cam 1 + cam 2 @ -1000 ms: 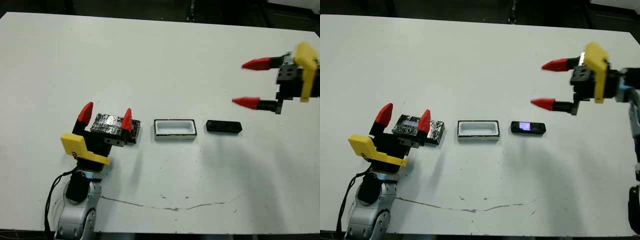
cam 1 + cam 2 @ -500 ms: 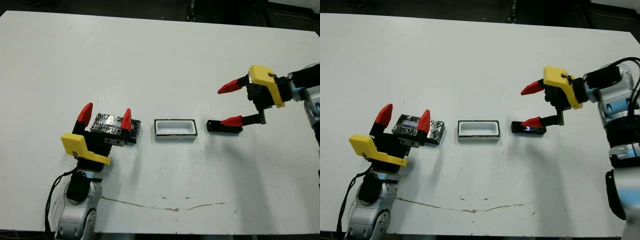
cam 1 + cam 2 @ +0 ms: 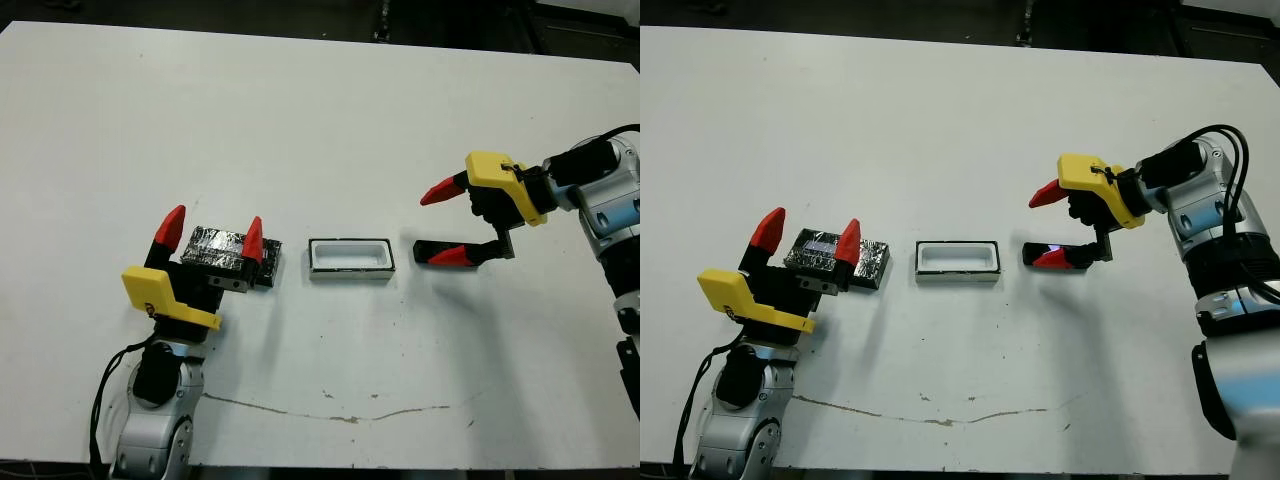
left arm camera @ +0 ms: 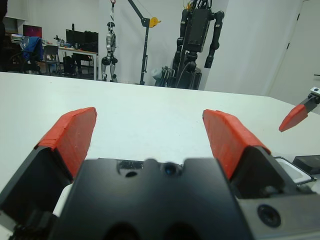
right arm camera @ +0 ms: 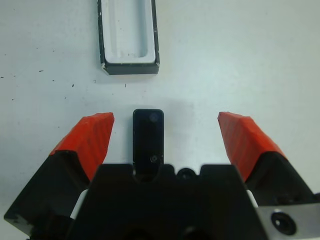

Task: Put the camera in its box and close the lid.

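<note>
I am looking down at the big white table (image 3: 320, 120). Three small things lie in a row across it, from 9 o'clock to 3 o'clock: the lid, then the box, then the camera.

My right arm is the biggest thing near the job. It comes in from 3 o'clock. The right gripper (image 3: 445, 224) has its two red fingers spread wide, and it holds nothing. My left gripper (image 3: 212, 232) sits at about 8 o'clock, also spread wide and holding nothing. It is parked right by the lid (image 3: 226, 251), with one red finger in front of the lid's shiny top. I cannot tell if it touches.

The box (image 3: 350, 257) is in the middle, open, white inside, with nothing in it. The lid is well off it, so closing is not yet done.

The camera (image 5: 148, 140) is the smallest thing. It lies flat on the table just at 3 o'clock of the box, not touching it. Its long side runs from 9 to 3 o'clock, in line with the box.

Here is the part that counts. My right gripper is much nearer the camera than my left one. In the right wrist view the camera sits between the two red fingers (image 5: 90, 142), pointing straight away from the gripper toward the box. It is closer to one finger than the other. The fingers stand on either side of its thin sides. I think the next step is to squeeze shut on it, gently, so it does not slide or spin away.
</note>
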